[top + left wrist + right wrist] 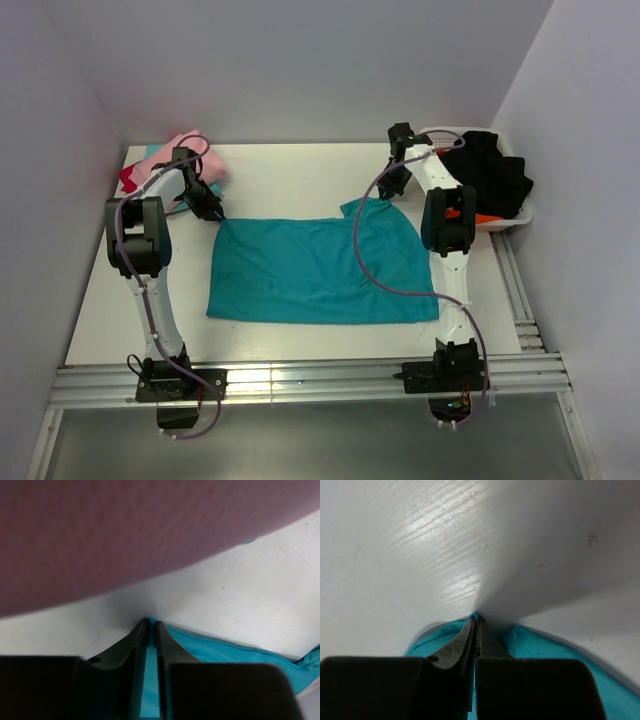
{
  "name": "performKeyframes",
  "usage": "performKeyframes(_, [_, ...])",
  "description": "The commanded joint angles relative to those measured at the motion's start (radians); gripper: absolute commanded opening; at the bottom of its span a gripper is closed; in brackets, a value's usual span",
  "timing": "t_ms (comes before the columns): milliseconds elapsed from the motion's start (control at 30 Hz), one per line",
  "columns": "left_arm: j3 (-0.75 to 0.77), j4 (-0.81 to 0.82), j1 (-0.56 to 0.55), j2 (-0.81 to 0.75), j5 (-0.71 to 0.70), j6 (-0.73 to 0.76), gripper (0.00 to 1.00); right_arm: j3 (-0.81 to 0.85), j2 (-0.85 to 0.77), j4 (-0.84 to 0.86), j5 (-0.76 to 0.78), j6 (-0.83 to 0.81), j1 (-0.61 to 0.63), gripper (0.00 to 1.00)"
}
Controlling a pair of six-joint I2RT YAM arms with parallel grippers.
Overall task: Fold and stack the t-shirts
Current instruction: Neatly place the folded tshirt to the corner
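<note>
The teal t-shirt (pixel 310 270) lies spread flat on the white table, one sleeve sticking out at its far right corner. My left gripper (pixel 217 214) is down at the shirt's far left corner. In the left wrist view its jaws (pixel 151 622) are closing on a strip of the teal cloth (pixel 225 647). My right gripper (pixel 393 190) is at the far right sleeve. Its jaws (pixel 477 617) are shut on a fold of the teal cloth (pixel 540 647). A pink t-shirt (pixel 190 150) lies bunched at the far left over red (pixel 128 178) and lighter teal (pixel 150 152) cloth.
A white mesh basket (pixel 512 216) stands at the far right with black cloth (pixel 495 170) heaped in it. The pink cloth (pixel 125 530) fills the top of the left wrist view, close to that gripper. Grey walls enclose the table (pixel 300 170) on three sides.
</note>
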Motion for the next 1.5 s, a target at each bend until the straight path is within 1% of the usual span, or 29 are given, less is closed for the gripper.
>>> performKeyframes(0, [0.065, -0.007, -0.004, 0.020, 0.015, 0.005, 0.16, 0.037, -0.064, -0.041, 0.036, -0.021, -0.025, 0.00])
performKeyframes(167, [0.094, -0.007, -0.004, 0.029, 0.034, -0.006, 0.06, 0.077, -0.074, -0.058, 0.031, -0.034, -0.035, 0.00])
performKeyframes(367, [0.108, -0.016, -0.007, 0.014, 0.045, -0.012, 0.00, 0.077, -0.114, -0.046, 0.002, -0.040, -0.046, 0.00])
performKeyframes(567, [0.101, -0.021, -0.009, -0.021, 0.034, -0.005, 0.00, 0.040, -0.186, -0.021, -0.024, -0.037, -0.048, 0.00])
performKeyframes(867, [0.021, -0.016, -0.007, -0.109, 0.012, 0.003, 0.00, -0.043, -0.294, 0.005, -0.074, -0.024, -0.048, 0.00])
performKeyframes(1233, [-0.051, -0.015, -0.009, -0.228, -0.003, -0.001, 0.00, -0.231, -0.450, 0.048, -0.084, -0.044, -0.048, 0.00])
performKeyframes(1467, [-0.135, -0.009, -0.007, -0.302, -0.018, 0.003, 0.00, -0.339, -0.551, 0.077, -0.087, -0.039, -0.048, 0.00])
